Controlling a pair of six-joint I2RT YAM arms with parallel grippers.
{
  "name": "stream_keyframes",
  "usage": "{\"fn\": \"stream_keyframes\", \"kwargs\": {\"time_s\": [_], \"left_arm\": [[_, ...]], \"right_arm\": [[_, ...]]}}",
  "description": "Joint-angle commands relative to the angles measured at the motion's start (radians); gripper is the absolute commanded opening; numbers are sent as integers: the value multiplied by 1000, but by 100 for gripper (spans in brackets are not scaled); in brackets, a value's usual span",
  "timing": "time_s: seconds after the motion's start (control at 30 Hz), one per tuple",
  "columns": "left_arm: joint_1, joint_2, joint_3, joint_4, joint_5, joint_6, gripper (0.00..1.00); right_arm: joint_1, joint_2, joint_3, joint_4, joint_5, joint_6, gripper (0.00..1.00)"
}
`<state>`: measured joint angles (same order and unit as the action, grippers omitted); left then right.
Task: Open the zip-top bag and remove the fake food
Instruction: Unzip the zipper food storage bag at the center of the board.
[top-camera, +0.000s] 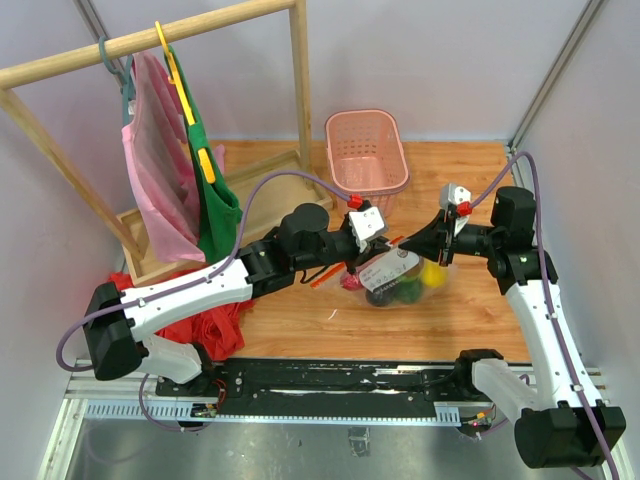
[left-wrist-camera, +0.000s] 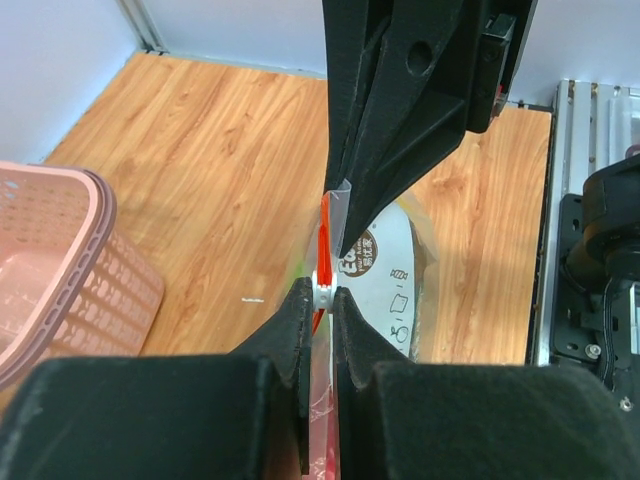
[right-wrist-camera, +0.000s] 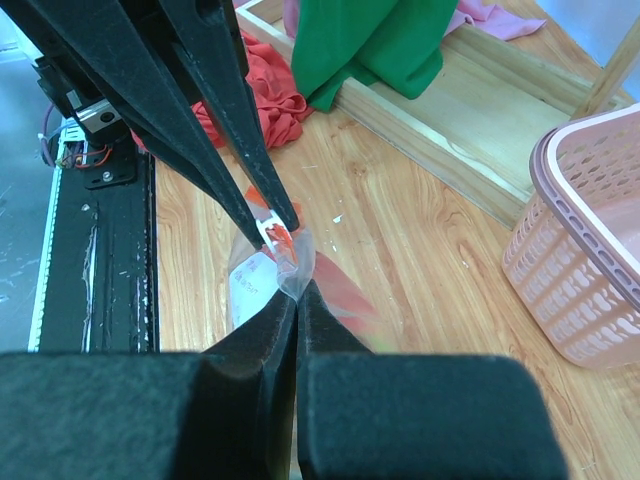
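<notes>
The clear zip-top bag (top-camera: 398, 268) hangs a little above the wooden table between my two grippers, its white label facing up. The fake food (top-camera: 402, 288) shows through it as yellow, green, dark and pink pieces. My left gripper (left-wrist-camera: 325, 288) is shut on the white zip slider (left-wrist-camera: 323, 283) on the orange-red strip. My right gripper (right-wrist-camera: 297, 288) is shut on the bag's clear top corner (right-wrist-camera: 296, 268), tip to tip with the left gripper (right-wrist-camera: 270, 226). In the top view the left gripper (top-camera: 385, 246) and the right gripper (top-camera: 407, 244) meet above the bag.
A pink basket (top-camera: 366, 150) stands behind the bag. At the left, a wooden rack (top-camera: 150, 38) carries a pink and a green cloth on hangers. A red cloth heap (top-camera: 205, 325) lies under the left arm. The black rail (top-camera: 340, 378) runs along the near edge.
</notes>
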<state>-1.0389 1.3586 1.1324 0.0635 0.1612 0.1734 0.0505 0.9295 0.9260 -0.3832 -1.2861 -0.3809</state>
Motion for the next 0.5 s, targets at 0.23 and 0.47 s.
{"fn": "stream_keyframes", "kwargs": {"time_s": [0.23,0.47], "left_arm": [[20,-26,-44,6,21,-14,0],[21,2,-22,13,58,-14,0]], "right_arm": [[0,1,71,-166,-67,-226,18],[25,17,98,-250,-88,-334,51]]}}
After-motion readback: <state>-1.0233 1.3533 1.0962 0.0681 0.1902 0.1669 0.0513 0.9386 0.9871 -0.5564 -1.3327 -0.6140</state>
